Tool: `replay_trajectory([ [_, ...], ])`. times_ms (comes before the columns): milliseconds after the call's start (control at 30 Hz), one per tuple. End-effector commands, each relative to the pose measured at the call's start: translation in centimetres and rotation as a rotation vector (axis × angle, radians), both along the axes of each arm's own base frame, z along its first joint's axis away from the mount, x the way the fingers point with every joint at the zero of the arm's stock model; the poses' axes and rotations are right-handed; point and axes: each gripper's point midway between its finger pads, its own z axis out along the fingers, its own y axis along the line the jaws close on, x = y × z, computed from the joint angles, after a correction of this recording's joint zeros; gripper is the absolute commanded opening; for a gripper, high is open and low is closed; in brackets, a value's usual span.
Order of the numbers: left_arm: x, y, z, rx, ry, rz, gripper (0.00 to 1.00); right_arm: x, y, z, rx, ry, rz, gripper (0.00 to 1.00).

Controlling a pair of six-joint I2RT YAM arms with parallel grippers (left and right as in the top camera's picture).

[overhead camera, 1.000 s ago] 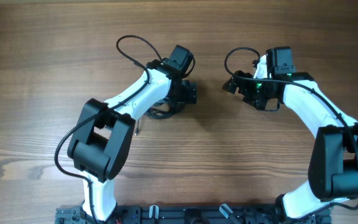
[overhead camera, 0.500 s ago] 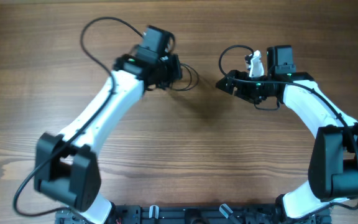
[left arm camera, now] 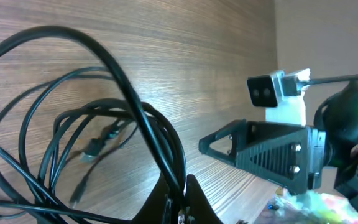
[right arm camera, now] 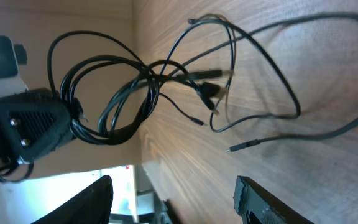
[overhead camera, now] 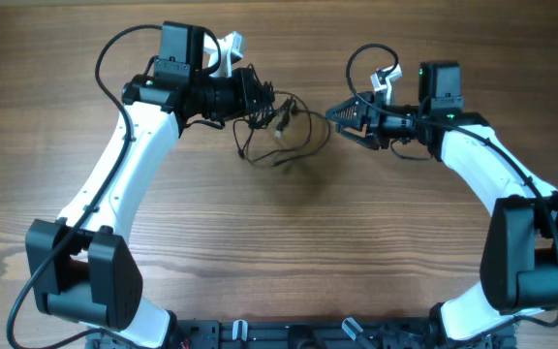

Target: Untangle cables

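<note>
The cables are a tangle of thin black cords hanging from my left gripper at the far middle of the table, with loose loops and plug ends trailing onto the wood. In the left wrist view my left gripper is shut on a few strands where the cables loop away from it. My right gripper points left toward the bundle, a short way to its right, open and holding nothing. In the right wrist view the cables hang ahead of my right gripper, whose jaws stand wide apart.
Thicker black wires arc over each arm. The wooden table lies under both arms. The arm bases and a black rail run along the near edge.
My left gripper has shut on the cables and swung up and left, lifting the tangle off the table. My right gripper has turned and reached slightly left toward it.
</note>
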Motion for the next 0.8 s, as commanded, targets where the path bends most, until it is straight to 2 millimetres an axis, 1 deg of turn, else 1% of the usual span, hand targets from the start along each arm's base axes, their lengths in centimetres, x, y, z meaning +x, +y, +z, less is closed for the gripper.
replay_trajectory([
  [0, 1.3, 1.8, 0.4, -0.048, 0.196, 0.306, 0.04, -0.4, 0.6, 1.5, 0.018, -0.046, 0.032, 0.52],
  [33, 1.4, 2.3, -0.4, -0.06, 0.316, 0.466, 0.04, -0.6, 0.6, 1.3, 0.003, -0.082, 0.054, 0.5],
  [67, 1.2, 2.6, -1.1, -0.057, 0.388, 0.564, 0.04, -0.8, 0.6, 1.1, -0.009, -0.109, 0.073, 0.5],
  [100, 0.6, 2.9, -2.0, -0.04, 0.471, 0.689, 0.04, -1.2, 0.5, 0.4, -0.04, -0.113, 0.083, 0.5],
  [133, -0.3, 3.4, -3.2, -0.007, 0.553, 0.829, 0.04, -1.3, 0.2, -0.5, -0.088, -0.086, 0.066, 0.5],
  [200, -2.4, 4.4, -5.2, 0.089, 0.642, 1.071, 0.04, -1.6, -1.1, -3.3, -0.233, -0.012, 0.01, 0.5],
  [233, -3.2, 4.2, -5.9, 0.109, 0.673, 1.132, 0.04, -1.9, -1.6, -4.4, -0.284, 0.012, -0.005, 0.5],
  [267, -3.6, 3.1, -6.7, 0.129, 0.68, 1.146, 0.04, -2.3, -1.8, -5.2, -0.316, 0.029, -0.011, 0.49],
  [300, -3.3, 2.3, -7.3, 0.139, 0.659, 1.135, 0.05, -2.5, -1.8, -5.7, -0.328, 0.036, -0.01, 0.46],
  [333, -3.0, 1.7, -7.7, 0.148, 0.635, 1.132, 0.16, -2.7, -1.7, -5.8, -0.337, 0.03, -0.002, 0.45],
  [367, -2.4, 1.4, -8.0, 0.152, 0.596, 1.138, 0.4, -2.8, -1.5, -5.9, -0.343, 0.008, 0.018, 0.46],
  [400, -1.5, 1.7, -8.0, 0.172, 0.523, 1.145, 0.86, -3.0, -1.2, -5.9, -0.35, -0.02, 0.046, 0.52],
  [433, -0.6, 2.4, -7.9, 0.201, 0.445, 1.147, 1.0, -3.2, -0.7, -5.9, -0.359, -0.043, 0.071, 0.6],
  [500, 0.4, 3.6, -7.5, 0.246, 0.368, 1.116, 1.0, -3.6, 0.0, -6.4, -0.401, -0.06, 0.098, 0.7],
  [533, 0.7, 4.0, -7.5, 0.273, 0.338, 1.077, 1.0, -3.7, 0.1, -6.6, -0.415, -0.061, 0.101, 0.71],
  [567, 1.5, 3.0, -7.2, 0.343, 0.241, 0.79, 0.94, -4.2, 1.0, -7.0, -0.454, -0.069, 0.122, 0.7],
  [600, 1.7, 2.4, -7.1, 0.359, 0.196, 0.653, 0.91, -4.5, 1.3, -7.2, -0.463, -0.066, 0.129, 0.68],
  [667, 1.6, 1.9, -7.3, 0.373, 0.164, 0.497, 0.84, -4.9, 1.8, -7.5, -0.492, -0.05, 0.13, 0.65],
  [700, 1.4, 1.4, -7.9, 0.373, 0.142, 0.352, 0.78, -5.1, 1.5, -8.4, -0.559, -0.002, 0.085, 0.6],
  [733, 1.2, 0.8, -8.4, 0.365, 0.126, 0.245, 0.75, -5.2, 1.5, -8.9, -0.601, 0.027, 0.054, 0.55],
  [767, 0.7, -0.4, -9.2, 0.341, 0.096, 0.096, 0.74, -5.3, 1.2, -9.3, -0.638, 0.062, 0.01, 0.47],
])
